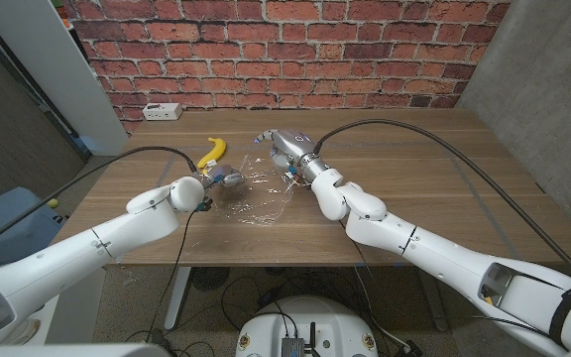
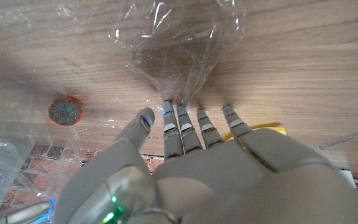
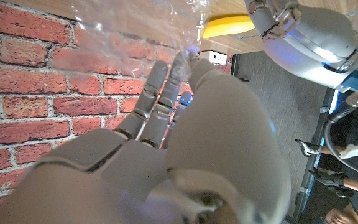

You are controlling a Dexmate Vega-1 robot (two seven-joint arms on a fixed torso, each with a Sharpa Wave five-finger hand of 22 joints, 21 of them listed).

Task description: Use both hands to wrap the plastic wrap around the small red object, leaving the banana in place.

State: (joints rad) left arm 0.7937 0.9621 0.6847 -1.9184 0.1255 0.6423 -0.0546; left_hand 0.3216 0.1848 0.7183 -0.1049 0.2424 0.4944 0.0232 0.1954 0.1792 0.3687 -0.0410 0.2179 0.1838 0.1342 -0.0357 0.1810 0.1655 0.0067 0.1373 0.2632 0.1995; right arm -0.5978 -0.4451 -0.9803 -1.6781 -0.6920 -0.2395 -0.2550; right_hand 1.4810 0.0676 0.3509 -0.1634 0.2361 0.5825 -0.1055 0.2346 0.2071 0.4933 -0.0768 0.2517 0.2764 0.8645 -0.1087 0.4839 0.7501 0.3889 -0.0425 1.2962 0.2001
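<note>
The clear plastic wrap (image 1: 253, 194) lies crumpled on the table between my two hands. My left hand (image 1: 221, 178) rests part open at its left edge, and the film bunches up at the fingertips (image 2: 174, 116). My right hand (image 1: 285, 149) is raised over the far-right side and holds a lifted corner of the wrap (image 3: 129, 28). The small red object (image 2: 65, 111), round with a grey-green top, sits on the wood apart from the left hand's fingers. The banana (image 1: 213, 151) lies just behind my left hand, and its yellow body (image 3: 229, 26) shows in the right wrist view.
A white power strip (image 1: 162, 111) lies at the table's far left edge against the brick wall. Black cables trail from both arms across the table (image 1: 434, 188). The right half of the tabletop is bare wood.
</note>
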